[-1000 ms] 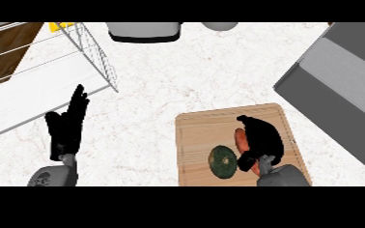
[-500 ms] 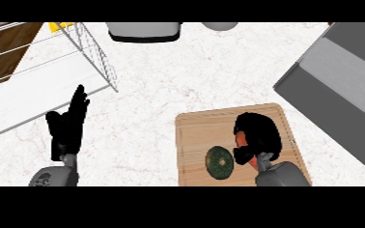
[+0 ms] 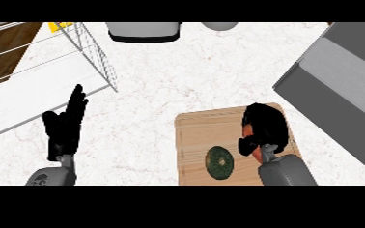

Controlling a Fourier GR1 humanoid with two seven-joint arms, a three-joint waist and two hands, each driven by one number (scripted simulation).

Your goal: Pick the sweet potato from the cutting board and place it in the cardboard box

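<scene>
A wooden cutting board [image 3: 196,140] lies at the lower right of the counter. My right hand [image 3: 265,123] rests over its right part, curled round the sweet potato [image 3: 246,134]. Only a thin orange strip of the potato shows between thumb and fingers. The box [image 3: 324,79], which looks grey here, stands at the right edge, just beyond the board's far right corner. My left hand [image 3: 64,125] is open at the lower left, fingers up, resting away from the board.
A dark green round vegetable [image 3: 219,162] lies on the board just left of my right forearm. A wire rack [image 3: 96,60] stands at the left. A grey container [image 3: 143,30] and a pale bowl [image 3: 219,25] sit along the far edge.
My right hand has moved forward over the sweet potato and closed round it, hiding most of it. The left hand has stayed still.
</scene>
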